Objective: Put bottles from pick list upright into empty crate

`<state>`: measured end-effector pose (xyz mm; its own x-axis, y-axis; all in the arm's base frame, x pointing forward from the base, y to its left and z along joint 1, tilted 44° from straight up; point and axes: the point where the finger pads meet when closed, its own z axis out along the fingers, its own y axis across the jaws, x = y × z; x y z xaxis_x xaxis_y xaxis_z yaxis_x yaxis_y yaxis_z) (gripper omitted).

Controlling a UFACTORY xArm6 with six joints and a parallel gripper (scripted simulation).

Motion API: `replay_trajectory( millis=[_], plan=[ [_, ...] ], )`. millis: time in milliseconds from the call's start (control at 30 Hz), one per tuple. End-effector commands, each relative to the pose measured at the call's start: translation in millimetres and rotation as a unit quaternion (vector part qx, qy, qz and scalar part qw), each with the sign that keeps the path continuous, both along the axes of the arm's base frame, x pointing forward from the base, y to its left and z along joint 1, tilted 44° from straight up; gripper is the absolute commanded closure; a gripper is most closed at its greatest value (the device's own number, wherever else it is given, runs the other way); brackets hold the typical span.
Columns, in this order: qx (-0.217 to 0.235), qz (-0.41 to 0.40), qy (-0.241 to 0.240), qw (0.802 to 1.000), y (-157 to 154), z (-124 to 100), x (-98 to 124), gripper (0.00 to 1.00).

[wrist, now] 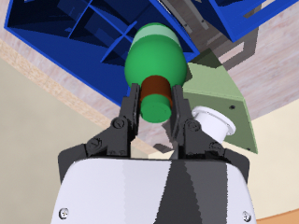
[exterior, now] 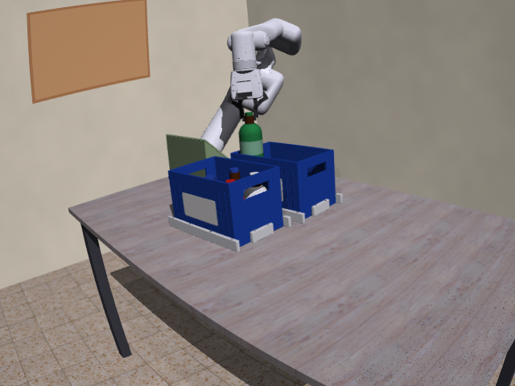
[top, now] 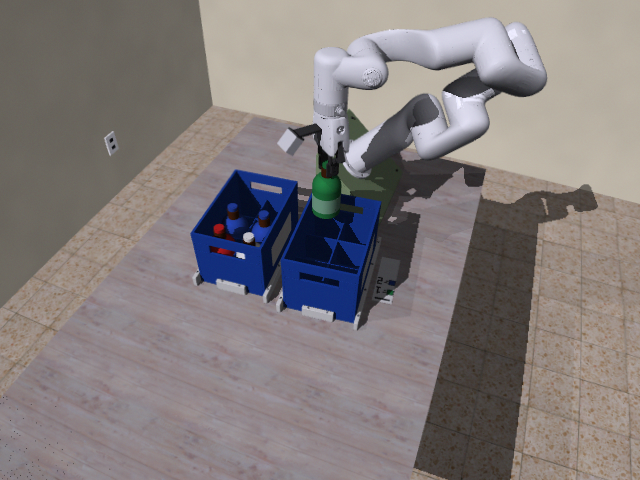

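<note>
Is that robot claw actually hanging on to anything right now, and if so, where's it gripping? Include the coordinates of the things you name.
Yes: the gripper [top: 329, 164] [exterior: 249, 116] [wrist: 155, 95] holds the green bottle [top: 326, 192] [exterior: 250, 137] [wrist: 155, 58] by its brown neck, just below the green cap.
</note>
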<state>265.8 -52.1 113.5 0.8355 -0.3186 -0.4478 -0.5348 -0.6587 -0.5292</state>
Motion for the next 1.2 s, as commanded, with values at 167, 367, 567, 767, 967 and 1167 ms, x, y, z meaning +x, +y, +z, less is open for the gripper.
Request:
replay_trajectory(
  millis=[167,367,567,767,967,1167],
  plan=[
    [-0.001,0.000,-0.001,1.000,5.2,-6.0,-0.1,1.00],
    [-0.001,0.000,-0.001,1.000,7.9,-8.8,-0.6,1.00],
    [-0.001,0.000,-0.001,1.000,12.0,-13.2,-1.3,1.00],
    [-0.001,0.000,-0.001,1.000,16.1,-17.5,-2.1,1.00],
    [-0.001,0.000,-0.001,1.000,18.8,-20.4,-2.6,1.00],
    [-0.001,0.000,-0.001,1.000,22.9,-24.7,-3.3,1.00]
  ],
)
